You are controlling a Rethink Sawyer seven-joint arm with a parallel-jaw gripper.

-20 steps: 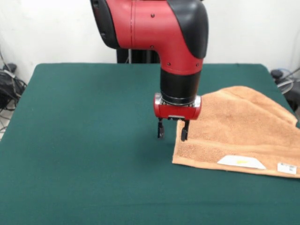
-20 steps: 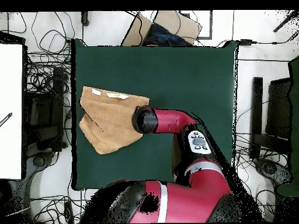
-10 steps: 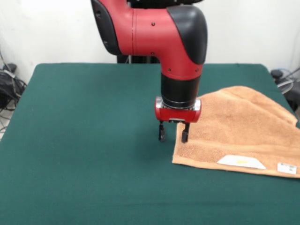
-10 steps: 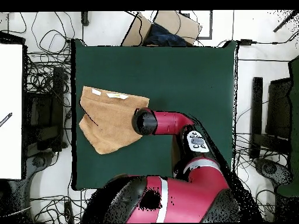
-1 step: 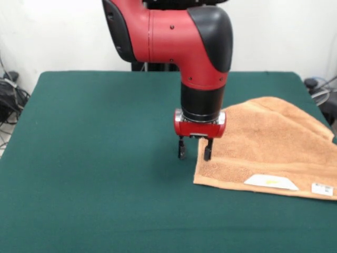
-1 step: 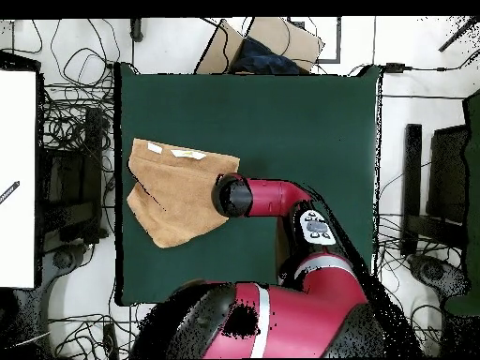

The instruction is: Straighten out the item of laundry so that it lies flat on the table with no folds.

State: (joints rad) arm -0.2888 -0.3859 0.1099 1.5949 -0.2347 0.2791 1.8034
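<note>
With the tool [image 5: 194, 149] held spread at the folded towel [image 5: 268, 145] lying on the tabletop [image 5: 95, 158], the soft, limp cloth is probably best pinched at a corner.

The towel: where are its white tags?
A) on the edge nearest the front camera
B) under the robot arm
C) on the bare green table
A: in the front view the two white tags lie on the towel along its nearest edge.
</note>
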